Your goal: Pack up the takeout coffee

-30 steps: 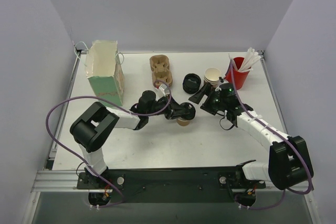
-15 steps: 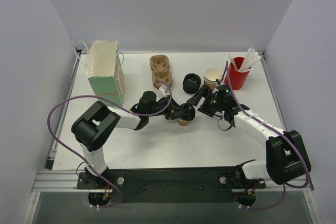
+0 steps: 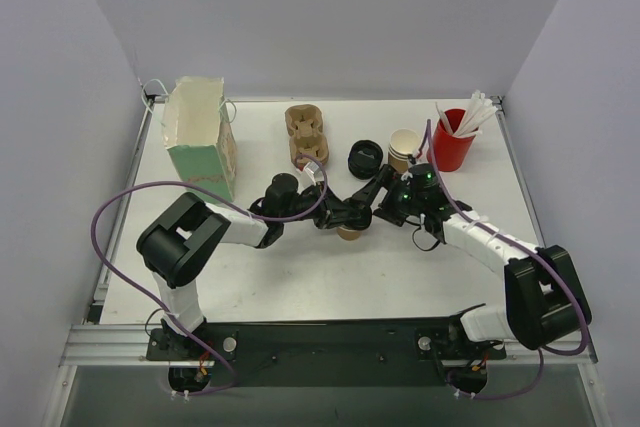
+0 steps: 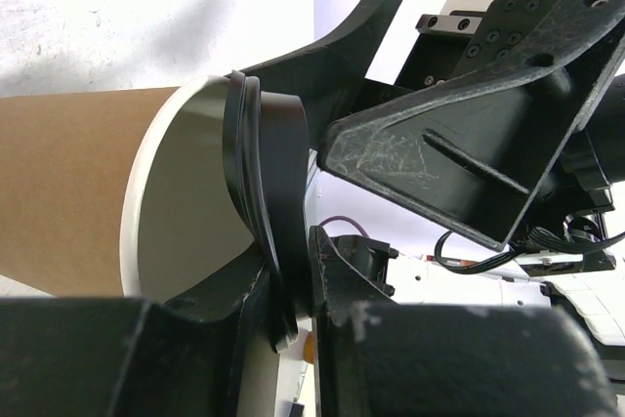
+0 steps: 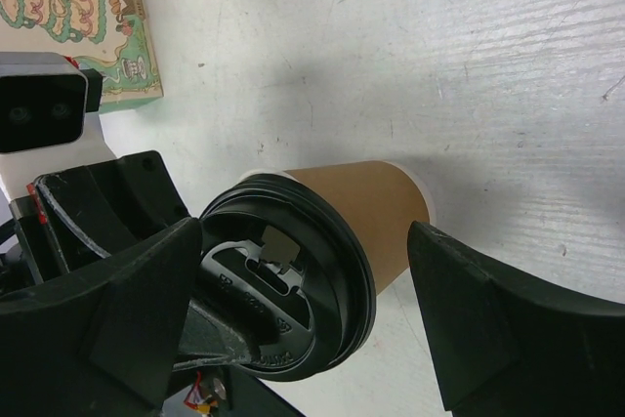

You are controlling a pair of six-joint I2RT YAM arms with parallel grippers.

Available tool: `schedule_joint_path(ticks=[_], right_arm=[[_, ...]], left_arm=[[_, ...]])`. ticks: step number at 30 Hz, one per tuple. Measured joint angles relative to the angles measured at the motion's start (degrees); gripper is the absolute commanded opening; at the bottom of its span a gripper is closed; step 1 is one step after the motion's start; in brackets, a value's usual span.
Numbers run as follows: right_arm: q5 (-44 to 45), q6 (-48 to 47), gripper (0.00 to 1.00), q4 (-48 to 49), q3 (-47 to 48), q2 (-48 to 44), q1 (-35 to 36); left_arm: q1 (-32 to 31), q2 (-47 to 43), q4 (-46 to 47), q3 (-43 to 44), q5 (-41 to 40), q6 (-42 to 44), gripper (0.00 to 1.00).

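Observation:
The takeout coffee (image 3: 349, 233) is a brown paper cup (image 5: 376, 202) with a black lid (image 5: 283, 290), near the table's middle. It stands upright. My left gripper (image 3: 345, 215) is shut on the lid's rim. In the left wrist view the rim (image 4: 269, 173) sits pinched between the jaws of my left gripper (image 4: 293, 261), with the cup body (image 4: 78, 183) to the left. My right gripper (image 3: 378, 190) is open. Its fingers (image 5: 508, 339) stand on either side of the cup without touching it. One of these fingers (image 4: 439, 163) shows in the left wrist view.
A green paper bag (image 3: 200, 142) stands open at the back left and also shows in the right wrist view (image 5: 98, 17). A cardboard cup carrier (image 3: 306, 132), a stack of black lids (image 3: 364, 159), lidless tan cups (image 3: 404, 147) and a red cup with white sticks (image 3: 455, 142) lie behind the grippers.
My right gripper has moved left towards the cup and now straddles it. My left gripper has kept its hold on the lid and stayed in place.

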Motion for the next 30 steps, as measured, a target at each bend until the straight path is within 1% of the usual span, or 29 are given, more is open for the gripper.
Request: schedule_joint_path(ticks=[17,30], right_arm=[[0.04,0.72,0.81,0.24,0.0,1.53,1.25],[0.5,0.7,0.75,-1.29,0.9,1.6,2.19]], left_arm=[[0.0,0.72,-0.02,0.0,0.0,0.24,0.19],[0.0,0.9,-0.02,0.0,0.2,0.63,0.2]])
